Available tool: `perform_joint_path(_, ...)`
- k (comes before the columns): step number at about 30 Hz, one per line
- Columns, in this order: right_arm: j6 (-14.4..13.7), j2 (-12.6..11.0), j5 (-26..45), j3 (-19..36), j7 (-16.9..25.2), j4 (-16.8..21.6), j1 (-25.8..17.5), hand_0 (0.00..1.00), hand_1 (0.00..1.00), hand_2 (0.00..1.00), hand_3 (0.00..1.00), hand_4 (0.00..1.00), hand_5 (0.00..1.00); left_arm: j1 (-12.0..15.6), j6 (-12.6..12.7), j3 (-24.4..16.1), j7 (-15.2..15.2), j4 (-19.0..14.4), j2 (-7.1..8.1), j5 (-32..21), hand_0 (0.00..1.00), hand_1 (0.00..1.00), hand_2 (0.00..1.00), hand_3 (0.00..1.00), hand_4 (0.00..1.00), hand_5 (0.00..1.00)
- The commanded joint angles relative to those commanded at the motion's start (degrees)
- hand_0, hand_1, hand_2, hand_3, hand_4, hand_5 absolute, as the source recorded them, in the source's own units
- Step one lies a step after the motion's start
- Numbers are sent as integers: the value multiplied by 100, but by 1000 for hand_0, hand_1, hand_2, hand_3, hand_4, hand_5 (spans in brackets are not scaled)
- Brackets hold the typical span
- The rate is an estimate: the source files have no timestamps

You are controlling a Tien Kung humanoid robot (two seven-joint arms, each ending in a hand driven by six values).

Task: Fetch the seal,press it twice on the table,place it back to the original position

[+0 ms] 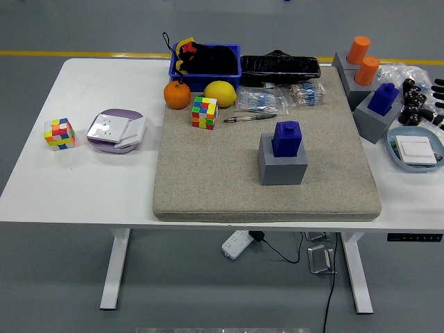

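A blue seal (286, 137) stands upright in a grey block holder (282, 166) near the middle of the beige mat (208, 187). A second blue seal (383, 97) sits in another grey holder (372, 121) at the mat's right edge. Only the right robot hand's fingers are in view, at the far right edge, and nothing touches either seal.
Behind the seal lie a pen (250, 118), a colour cube (205, 112), an orange (177, 95), a lemon (220, 93), a blue basket (205, 69) and plastic packets (277, 98). Two orange cylinders (363, 60) stand back right. A blue dish (416, 161) lies right; a cube (60, 133) and purple plate (104, 144) lie left.
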Motion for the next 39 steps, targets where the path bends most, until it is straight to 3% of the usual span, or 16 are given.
perform_joint_path(9, 40, 102, -5, 647, -221, 214, -306, 837, 785, 761, 725, 944, 264, -32, 35, 15, 6, -8, 26, 23, 845, 828, 803, 859, 858, 474)
perform_joint_path(23, 123, 207, -22, 1080, -499, 609, -608, 812, 743, 724, 694, 928, 262, 1, 46, -20, 7, -15, 12, 52, 844, 828, 802, 858, 855, 472)
perform_joint_path(39, 183, 234, -156, 1143, -610, 470, -584, 795, 723, 714, 667, 898, 252, -70, 57, 47, 18, -2, 126, -37, 842, 827, 800, 856, 850, 470)
